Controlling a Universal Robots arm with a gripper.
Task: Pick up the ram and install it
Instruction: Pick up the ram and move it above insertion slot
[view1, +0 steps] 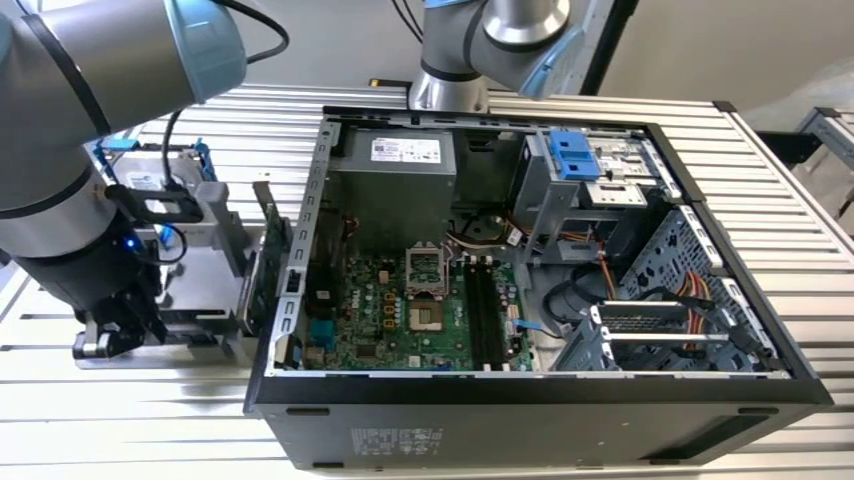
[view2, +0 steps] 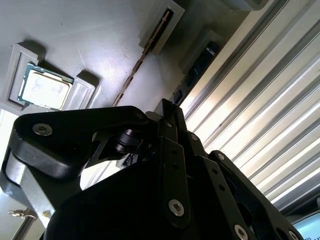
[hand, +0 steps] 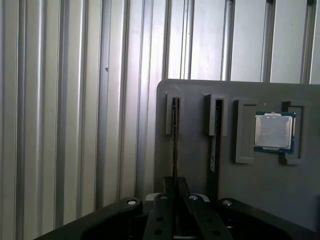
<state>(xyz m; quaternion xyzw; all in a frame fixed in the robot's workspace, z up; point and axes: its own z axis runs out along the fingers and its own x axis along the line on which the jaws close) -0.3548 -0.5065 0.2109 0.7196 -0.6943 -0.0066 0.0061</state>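
Gripper (hand: 175, 182) at ram (hand: 175, 142) in gray holder (hand: 200, 92); jaws straddle it, grasp we cannot tell. Ram unlifted; motherboard slots (view1: 483, 310) look empty.

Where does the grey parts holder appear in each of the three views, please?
Exterior view: grey holder at the exterior view's left, between the arm and the computer case.
First wrist view: holder beyond the gripper, with a processor chip seated in it.
Second wrist view: holder beyond the gripper, chip in its pocket.
Shared landmark: the ribbed metal table under it, in all three.
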